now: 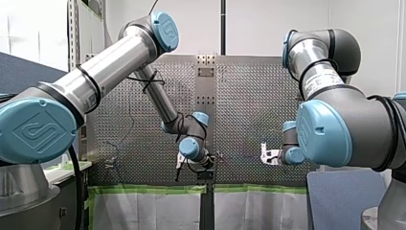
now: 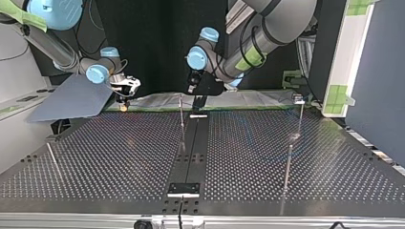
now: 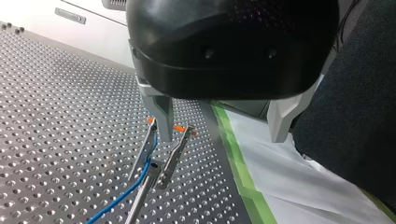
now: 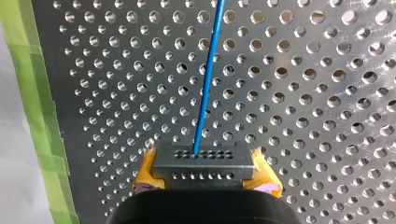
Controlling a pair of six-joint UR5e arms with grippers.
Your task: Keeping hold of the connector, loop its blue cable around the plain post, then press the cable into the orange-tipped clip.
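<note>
The connector (image 4: 204, 161) is clamped between the yellow pads (image 4: 145, 173) of my right gripper (image 4: 205, 173), well apart from the orange-tipped clip (image 3: 164, 151). Just above the clip my left gripper (image 3: 222, 125) is held with fingers apart. The blue cable (image 3: 122, 195) appears to pass between the clip's arms.

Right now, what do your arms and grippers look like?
Both arms are silver tubes with dark grey joints and light blue round caps bearing an embossed logo. My left arm has a thin black cable tied around it; my right arm carries a white printed label. My left gripper has a rounded black housing and pale metal fingers; my right gripper is black with yellow pads.
</note>
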